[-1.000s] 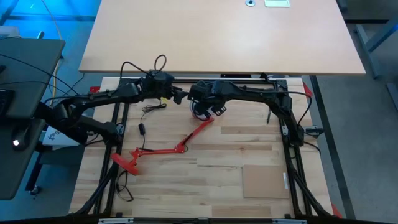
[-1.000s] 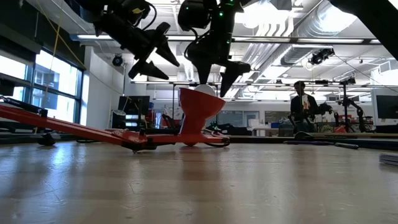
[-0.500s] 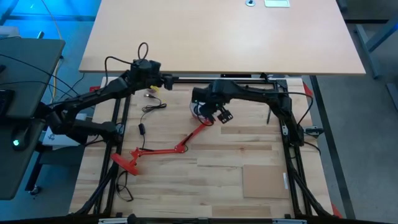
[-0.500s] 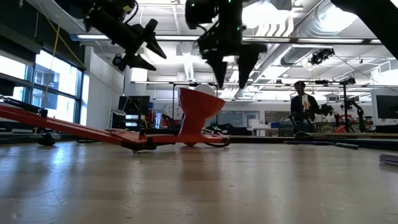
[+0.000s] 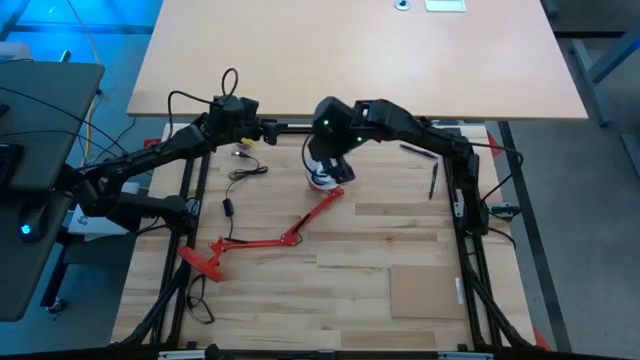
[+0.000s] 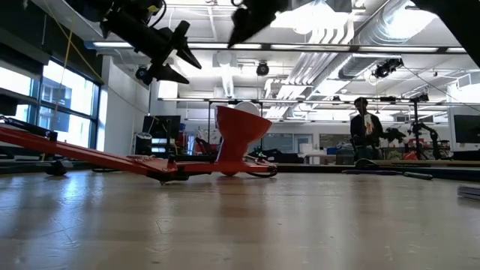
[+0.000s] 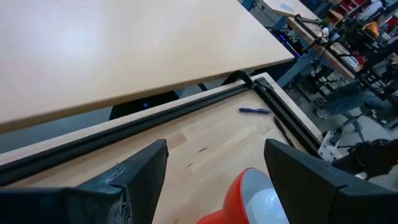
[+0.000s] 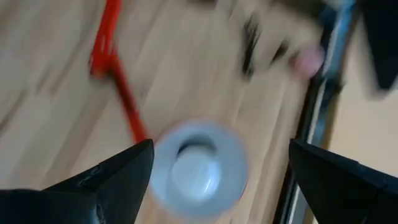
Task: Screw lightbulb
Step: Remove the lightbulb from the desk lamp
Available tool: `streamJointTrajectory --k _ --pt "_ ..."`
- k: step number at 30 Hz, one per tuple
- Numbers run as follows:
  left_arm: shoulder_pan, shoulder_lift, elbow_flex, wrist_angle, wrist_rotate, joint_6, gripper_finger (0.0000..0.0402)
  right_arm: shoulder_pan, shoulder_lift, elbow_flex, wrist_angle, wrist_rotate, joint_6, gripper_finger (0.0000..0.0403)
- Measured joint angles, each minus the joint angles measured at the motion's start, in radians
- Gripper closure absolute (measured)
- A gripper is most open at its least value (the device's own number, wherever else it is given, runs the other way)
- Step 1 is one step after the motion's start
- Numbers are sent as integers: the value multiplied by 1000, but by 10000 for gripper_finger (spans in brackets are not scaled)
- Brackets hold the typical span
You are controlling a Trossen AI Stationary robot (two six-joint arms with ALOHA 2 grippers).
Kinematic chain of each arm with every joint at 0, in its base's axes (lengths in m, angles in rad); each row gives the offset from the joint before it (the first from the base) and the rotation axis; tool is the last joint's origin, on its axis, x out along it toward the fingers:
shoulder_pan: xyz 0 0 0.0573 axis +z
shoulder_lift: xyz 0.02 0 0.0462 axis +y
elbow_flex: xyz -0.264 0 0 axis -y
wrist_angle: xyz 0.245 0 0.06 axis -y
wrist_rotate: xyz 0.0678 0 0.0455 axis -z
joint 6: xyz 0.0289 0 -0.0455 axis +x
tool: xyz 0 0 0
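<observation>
Right gripper (image 8: 211, 180) gapes wide, empty, above the red lamp shade (image 5: 322, 180) at upper centre; lightbulb (image 8: 196, 169) sits inside it. Left gripper (image 7: 214, 180) open, empty, upper left. Risk: descending off-centre, fingers knock the shade and tip the lamp.

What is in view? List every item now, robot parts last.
red desk lamp: one, red, lying on the wooden table, shade toward the rear.
lightbulb: one, white, sitting in the lamp's shade.
cable: one, black, left rear of the table.
pens: two, dark, right rear of the table.
thin square panel: one, tan, front right of the table.
desk: one, light wood, behind the table.
person: one, standing far back in the room.
left gripper: one, dark, open, raised at the left rear.
right gripper: one, dark, open, above the lamp's shade.
</observation>
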Motion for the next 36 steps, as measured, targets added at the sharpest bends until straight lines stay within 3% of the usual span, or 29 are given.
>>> streamJointTrajectory --k 4,10,12,14,17,19,24,28,36 --pt "0 -2 0 -7 13 6 140 4 -4 1 123 -37 33 41" --pt "5 -19 0 -24 17 22 140 23 -3 1 134 35 651 41" --pt "9 -31 0 -37 17 42 140 7 2 0 92 108 916 41" --pt "18 -43 0 -53 14 61 140 -14 3 -18 19 179 1297 41" --pt "31 -63 0 -63 15 67 140 -37 4 -28 -85 180 1811 41" --pt "39 -76 0 -72 14 68 140 -43 4 -28 -116 178 2035 41" --pt "47 -106 0 -83 14 86 140 -49 4 -28 -130 224 2228 41" --pt "46 -119 0 -85 14 144 140 -31 4 -28 -132 175 2386 41" --pt "46 -124 0 -119 19 200 140 7 4 -28 -126 160 2357 41"
